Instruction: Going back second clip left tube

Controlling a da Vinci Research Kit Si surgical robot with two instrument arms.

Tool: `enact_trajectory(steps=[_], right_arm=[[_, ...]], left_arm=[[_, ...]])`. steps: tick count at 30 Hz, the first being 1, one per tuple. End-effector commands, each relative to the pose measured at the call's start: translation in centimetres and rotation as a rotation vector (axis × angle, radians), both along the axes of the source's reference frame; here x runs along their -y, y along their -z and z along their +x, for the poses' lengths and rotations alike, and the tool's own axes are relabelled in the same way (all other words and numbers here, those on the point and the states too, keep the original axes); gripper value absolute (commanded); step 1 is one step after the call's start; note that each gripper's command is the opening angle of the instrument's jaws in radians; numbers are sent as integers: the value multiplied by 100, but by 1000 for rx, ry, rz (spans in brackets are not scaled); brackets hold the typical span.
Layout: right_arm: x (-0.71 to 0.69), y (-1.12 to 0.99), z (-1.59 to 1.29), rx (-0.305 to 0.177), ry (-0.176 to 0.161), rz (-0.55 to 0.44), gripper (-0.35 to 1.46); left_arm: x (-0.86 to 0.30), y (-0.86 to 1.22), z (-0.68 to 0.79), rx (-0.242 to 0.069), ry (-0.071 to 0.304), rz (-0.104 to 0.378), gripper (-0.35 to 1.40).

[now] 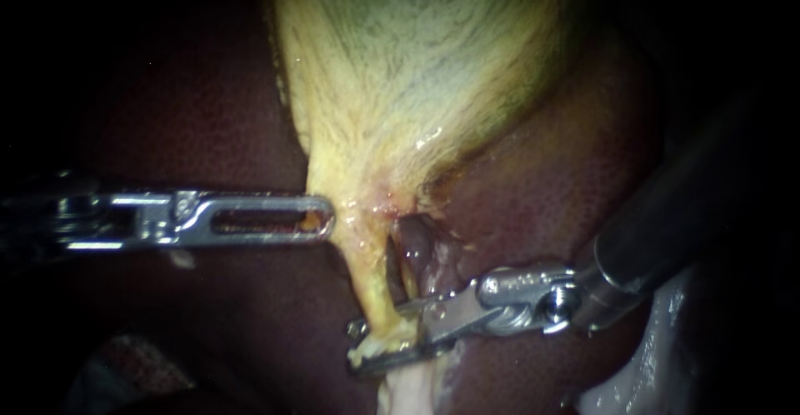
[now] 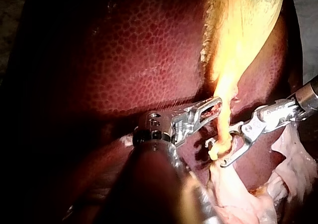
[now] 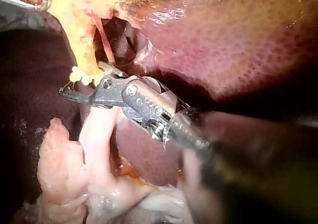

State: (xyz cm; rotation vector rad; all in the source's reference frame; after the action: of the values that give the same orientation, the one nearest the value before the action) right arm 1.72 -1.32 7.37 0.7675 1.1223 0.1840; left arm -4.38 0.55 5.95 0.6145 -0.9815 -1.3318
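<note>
Endoscope: the right instrument's (image 1: 357, 347) shaft fades into the dark, and any clip on the left tube (image 1: 375, 288) is too small to make out; its jaws stand narrowly apart astride that tube, just below the gallbladder (image 1: 400, 65); the left instrument (image 1: 325, 219) lies level, jaws closed on the gallbladder's neck edge. Left wrist: its own shaft is a dark blur; the tube sits between the right jaws. Right wrist: only a jaw tip of the left instrument shows; liver (image 3: 248, 50) lies behind.

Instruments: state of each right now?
Left instrument: jaws shut on the gallbladder edge.
Right instrument: jaws open, tube between them.
</note>
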Motion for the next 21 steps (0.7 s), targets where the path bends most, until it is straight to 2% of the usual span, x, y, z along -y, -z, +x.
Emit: enact_trajectory(steps=[1,5,9,15,21], right_arm=[[-3,0,-1,-9,0,-17,54],[-11,2,0,-21,-29,-107,60],[-24,5,-6,-48,-21,-174,60],[-31,10,-24,-54,-22,-194,60],[-35,19,-55,-55,-28,-213,60]], left_arm=[[0,0,1,1,0,0,-35],[0,0,1,1,-1,0,-35],[0,1,1,1,-1,0,-35],[0,1,2,-1,1,-1,-35],[1,1,2,-1,1,-1,-35]])
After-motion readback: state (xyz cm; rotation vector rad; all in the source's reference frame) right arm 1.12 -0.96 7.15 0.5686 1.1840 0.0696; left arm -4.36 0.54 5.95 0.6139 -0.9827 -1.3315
